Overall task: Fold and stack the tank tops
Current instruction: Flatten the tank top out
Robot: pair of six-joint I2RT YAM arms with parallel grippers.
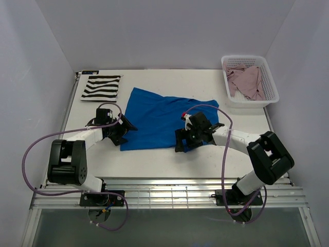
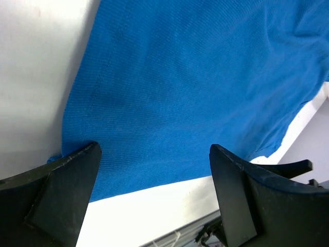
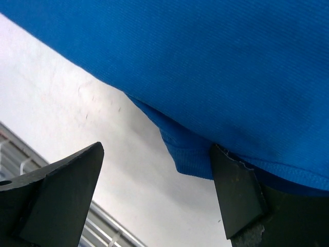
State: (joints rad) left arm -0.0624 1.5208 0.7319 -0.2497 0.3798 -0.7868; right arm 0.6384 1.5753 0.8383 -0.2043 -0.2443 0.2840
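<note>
A bright blue tank top (image 1: 159,121) lies spread in the middle of the table. The black-and-white striped tank top (image 1: 102,86) lies folded at the back left. The pink-mauve tank top (image 1: 248,81) is heaped in the white basket (image 1: 270,82) at the back right. My left gripper (image 1: 122,135) stands open at the blue top's near left corner, its near hem (image 2: 154,170) between the jaws. My right gripper (image 1: 183,141) stands open at the near right corner, where a folded hem tip (image 3: 193,159) hangs beside the right finger (image 3: 236,190). Neither holds cloth.
A metal rail (image 1: 164,193) runs along the table's near edge by the arm bases. White walls close in the left, back and right sides. Purple cables (image 1: 223,154) loop from each arm.
</note>
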